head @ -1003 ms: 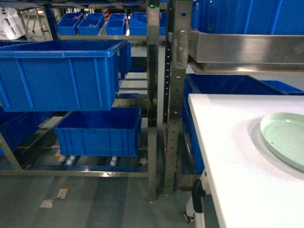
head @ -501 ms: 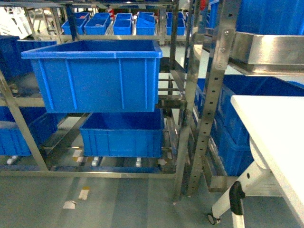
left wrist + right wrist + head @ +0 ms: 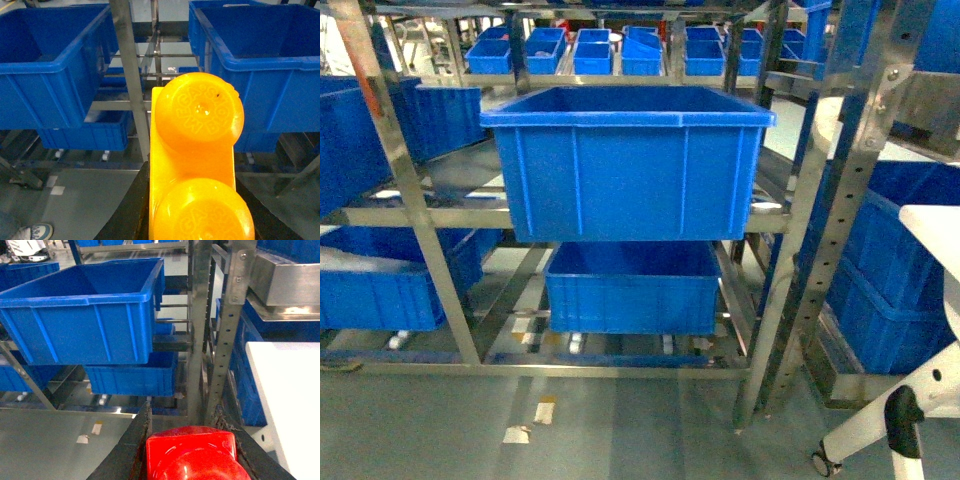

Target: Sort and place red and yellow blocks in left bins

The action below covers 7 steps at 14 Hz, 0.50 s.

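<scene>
The left claw is pinching the yellow block between two dark fingers that are pressing against its long sides. The block is glossy orange-yellow plastic, oblong, carrying two round domed studs; raised lettering is ringing each stud, but it is too blurred to read. Beyond it in the left wrist view, two deep blue crates are sitting on a steel rack, one to the left and one to the right, with an upright steel post standing between them.

The right claw is gripping the red block, a shiny red plastic piece with a rounded top, wedged between two black, rough-edged fingers. Only its upper part is showing at the bottom edge of the right wrist view.

In the head view, neither claw is appearing. A large bright-blue bin with a thick rolled rim and ribbed sides is resting on the middle rack level, and a shallower blue bin is sitting directly beneath it. More blue bins are standing on the rack further left and in a row behind. The rack uprights are perforated stainless steel. A white worktop is peeking in at the right edge, on a white leg with a caster. The floor is smooth and grey.
</scene>
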Tool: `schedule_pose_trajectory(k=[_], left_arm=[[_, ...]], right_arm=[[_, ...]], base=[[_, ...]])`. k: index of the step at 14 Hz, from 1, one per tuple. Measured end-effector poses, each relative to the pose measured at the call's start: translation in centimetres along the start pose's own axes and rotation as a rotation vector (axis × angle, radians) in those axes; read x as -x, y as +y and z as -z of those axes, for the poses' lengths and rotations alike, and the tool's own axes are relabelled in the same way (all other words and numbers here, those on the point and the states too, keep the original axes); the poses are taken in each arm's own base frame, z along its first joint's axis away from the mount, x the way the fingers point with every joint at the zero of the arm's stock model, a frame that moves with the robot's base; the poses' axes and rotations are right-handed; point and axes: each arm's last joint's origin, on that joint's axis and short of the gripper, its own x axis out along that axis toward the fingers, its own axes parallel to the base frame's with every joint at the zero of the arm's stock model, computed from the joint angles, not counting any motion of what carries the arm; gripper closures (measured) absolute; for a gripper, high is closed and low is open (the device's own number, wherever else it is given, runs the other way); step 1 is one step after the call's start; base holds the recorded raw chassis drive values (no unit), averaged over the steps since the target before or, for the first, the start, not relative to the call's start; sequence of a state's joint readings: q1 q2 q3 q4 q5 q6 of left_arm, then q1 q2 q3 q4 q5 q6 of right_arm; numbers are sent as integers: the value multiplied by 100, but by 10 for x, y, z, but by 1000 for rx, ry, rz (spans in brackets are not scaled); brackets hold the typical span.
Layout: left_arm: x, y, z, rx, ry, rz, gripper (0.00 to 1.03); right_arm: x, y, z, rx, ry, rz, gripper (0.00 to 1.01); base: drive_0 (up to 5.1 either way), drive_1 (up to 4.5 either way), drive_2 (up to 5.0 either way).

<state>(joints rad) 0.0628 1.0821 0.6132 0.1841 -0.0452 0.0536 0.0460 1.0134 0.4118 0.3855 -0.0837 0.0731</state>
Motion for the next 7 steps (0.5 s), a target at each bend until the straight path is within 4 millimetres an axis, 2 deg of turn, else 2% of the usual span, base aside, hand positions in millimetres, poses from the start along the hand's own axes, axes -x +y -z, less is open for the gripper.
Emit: schedule_pose_trajectory(k=[7], left_arm=[[0,1,0,2,-1,-10,77]], right_arm=[[0,1,1,0,7,-6,73]], base=[[-440,306,306]])
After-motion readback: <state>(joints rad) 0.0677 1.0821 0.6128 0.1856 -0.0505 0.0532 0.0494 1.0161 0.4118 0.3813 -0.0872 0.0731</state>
